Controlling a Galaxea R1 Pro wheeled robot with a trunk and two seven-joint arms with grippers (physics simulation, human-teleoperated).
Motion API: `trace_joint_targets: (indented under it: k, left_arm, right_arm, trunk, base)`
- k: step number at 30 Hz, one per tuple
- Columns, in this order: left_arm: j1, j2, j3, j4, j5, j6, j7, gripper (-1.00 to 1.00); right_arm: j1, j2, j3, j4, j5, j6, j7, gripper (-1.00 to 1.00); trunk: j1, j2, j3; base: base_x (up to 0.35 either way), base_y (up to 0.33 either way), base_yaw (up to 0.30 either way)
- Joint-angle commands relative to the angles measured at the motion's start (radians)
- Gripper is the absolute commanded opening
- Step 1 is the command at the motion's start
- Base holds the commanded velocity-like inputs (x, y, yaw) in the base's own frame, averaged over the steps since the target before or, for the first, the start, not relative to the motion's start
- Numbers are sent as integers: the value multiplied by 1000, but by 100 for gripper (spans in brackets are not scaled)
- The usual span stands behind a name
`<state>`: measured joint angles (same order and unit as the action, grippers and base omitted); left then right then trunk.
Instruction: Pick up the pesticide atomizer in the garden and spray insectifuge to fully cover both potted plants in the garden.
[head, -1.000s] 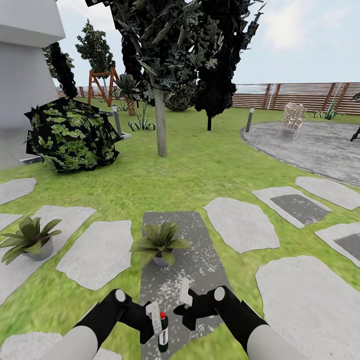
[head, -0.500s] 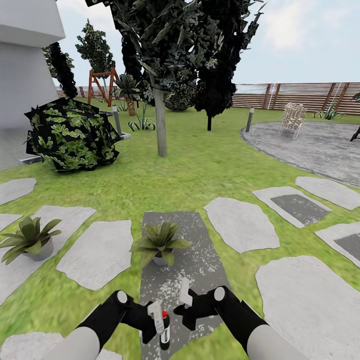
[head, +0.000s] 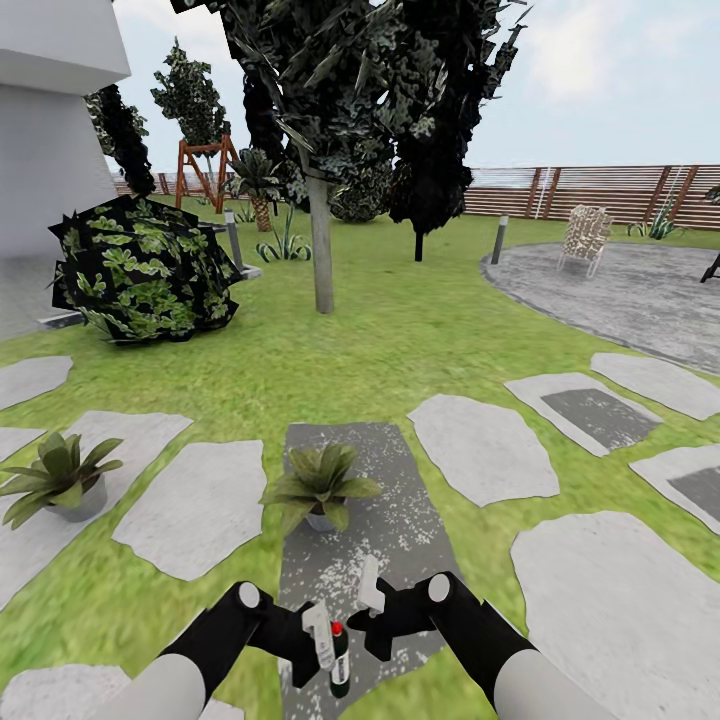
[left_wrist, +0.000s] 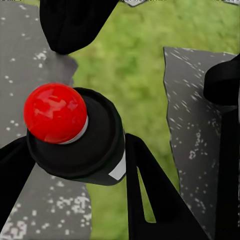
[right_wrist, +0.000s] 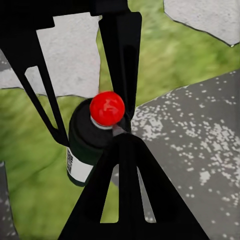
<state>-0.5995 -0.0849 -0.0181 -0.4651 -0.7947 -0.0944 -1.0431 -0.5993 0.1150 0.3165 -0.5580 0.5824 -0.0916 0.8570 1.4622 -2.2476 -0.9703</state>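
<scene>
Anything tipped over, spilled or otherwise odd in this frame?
Nothing stands out. Both potted plants stand upright on their stepping stones, and the pesticide atomizer stands upright between the left gripper's fingers. No spill shows on the grass or stones.

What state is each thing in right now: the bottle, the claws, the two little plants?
pesticide atomizer: upright, gripped by the left claw.
left claw: shut on the atomizer.
right claw: beside the bottle, open or shut unclear.
centre potted plant: upright on dark stone.
left potted plant: upright on pale stone.
</scene>
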Motion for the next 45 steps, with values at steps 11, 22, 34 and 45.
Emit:
trace_joint_targets:
  k: [11,22,34,45]
  left_arm:
    - [-1,-11,1,-1,-9,-11,-1,-100]
    - [-3,145,3,-1,-9,-11,-6,-100]
    - [6,266,33,-1,55,-13,-9,-100]
    - [12,270,239,0,88,2,73,-100]
  right_arm:
    - [0,0,0,0,10,-10,0,-100]
    - [0,-7,-2,5,11,-10,0,-100]
    - [0,-16,-1,10,11,-10,0,100]
    - [8,-94,-8,165,0,-73,-286,100]
  trunk:
    - [0,0,-1]
    - [0,0,-1]
    - [0,0,-1]
    - [0,0,-1]
  base:
    - [0,0,0]
    - [0,0,0]
    - [0,0,0]
    - [0,0,0]
